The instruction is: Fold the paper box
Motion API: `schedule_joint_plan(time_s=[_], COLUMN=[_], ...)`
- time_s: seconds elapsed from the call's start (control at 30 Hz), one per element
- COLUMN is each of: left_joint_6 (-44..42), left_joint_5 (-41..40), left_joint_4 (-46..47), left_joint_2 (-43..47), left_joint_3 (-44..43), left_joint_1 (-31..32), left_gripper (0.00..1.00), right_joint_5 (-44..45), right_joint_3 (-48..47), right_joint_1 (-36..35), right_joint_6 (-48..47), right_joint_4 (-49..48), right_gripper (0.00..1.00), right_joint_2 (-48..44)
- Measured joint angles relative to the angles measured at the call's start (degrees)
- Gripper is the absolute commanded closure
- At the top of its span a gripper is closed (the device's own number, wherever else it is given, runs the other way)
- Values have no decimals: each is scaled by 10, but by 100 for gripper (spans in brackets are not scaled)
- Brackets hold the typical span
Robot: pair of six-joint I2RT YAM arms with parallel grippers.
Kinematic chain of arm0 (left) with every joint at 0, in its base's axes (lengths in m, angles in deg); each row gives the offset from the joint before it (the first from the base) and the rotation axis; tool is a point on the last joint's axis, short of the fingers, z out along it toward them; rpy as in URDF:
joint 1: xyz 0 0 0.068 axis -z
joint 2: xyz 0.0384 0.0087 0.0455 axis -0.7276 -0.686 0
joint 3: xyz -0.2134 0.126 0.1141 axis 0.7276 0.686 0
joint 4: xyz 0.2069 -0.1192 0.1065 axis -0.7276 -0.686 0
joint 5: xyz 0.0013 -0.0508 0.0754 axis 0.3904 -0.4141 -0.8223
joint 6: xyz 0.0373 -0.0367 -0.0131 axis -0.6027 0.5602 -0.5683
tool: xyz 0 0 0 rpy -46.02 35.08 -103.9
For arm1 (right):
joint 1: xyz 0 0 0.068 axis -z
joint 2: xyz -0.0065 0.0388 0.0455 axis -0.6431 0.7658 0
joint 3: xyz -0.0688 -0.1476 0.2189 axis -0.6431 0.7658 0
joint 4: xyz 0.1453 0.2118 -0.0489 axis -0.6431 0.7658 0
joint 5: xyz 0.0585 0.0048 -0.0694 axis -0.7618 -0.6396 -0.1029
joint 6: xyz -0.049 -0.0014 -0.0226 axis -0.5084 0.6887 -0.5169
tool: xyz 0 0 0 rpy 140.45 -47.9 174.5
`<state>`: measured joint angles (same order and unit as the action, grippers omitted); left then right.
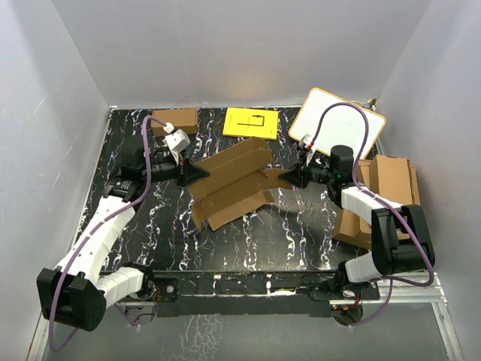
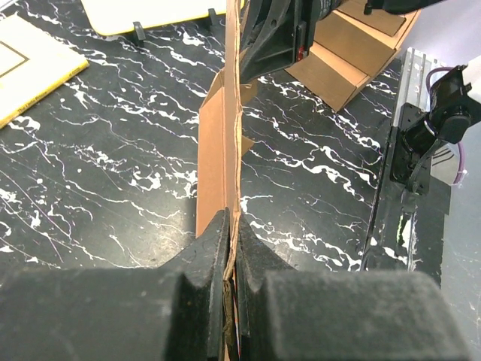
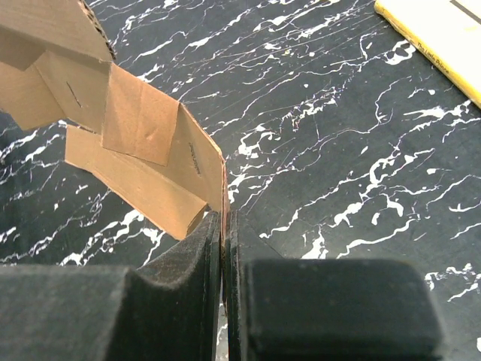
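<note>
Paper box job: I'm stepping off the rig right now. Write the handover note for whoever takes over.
Left gripper: shut on the paper box, at its left end.
Right gripper: shut on a flap at its right end.
Box: over the middle of the table, spanning between both arms, flaps loose.
Done: both ends gripped.
Left: fold panels and flaps into a box shape; none formed yet.

Robot lab cell: plain white walls (image 1: 225, 45) boxed in a black marbled counter (image 1: 301, 233); left arm (image 1: 98, 233) and right arm (image 1: 361, 201) were bolted at its near edge.
</note>
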<state>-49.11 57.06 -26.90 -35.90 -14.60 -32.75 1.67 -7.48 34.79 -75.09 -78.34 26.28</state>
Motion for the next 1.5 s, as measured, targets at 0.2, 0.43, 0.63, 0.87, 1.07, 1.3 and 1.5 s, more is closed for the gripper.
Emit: schedule_joint_plan(time_s=[0.2,0.43,0.63,0.87,1.07,1.3,1.5], left_joint_6=[-3,-2,13,43,48,59,82], left_joint_5=[-11,-26,-40,-40,-36,-27,-19], left_joint_4=[-44,-85,-90,-65,-56,-48,-26], left_joint_2=[-36,-67,-68,-68,-69,-68,-67], left_joint_3=[-19,-35,-34,-7,7,26,45], left_joint_1=[1,2,2,2,2,2,3], left_gripper=[100,100,100,100,100,100,100], right_joint_5=[84,157,160,154,139,106,90], right_joint_3=[36,53,57,53,27,6,5], right_joint_1=[-48,-84,-96,-105,-106,-106,-106], right_joint_6=[76,97,70,15,-37,-103,-155], right_joint_4=[-103,-146,-148,-101,-40,26,86], right_gripper=[92,92,92,92,92,85,82], right_joint_2=[19,32,33,49,49,45,37])
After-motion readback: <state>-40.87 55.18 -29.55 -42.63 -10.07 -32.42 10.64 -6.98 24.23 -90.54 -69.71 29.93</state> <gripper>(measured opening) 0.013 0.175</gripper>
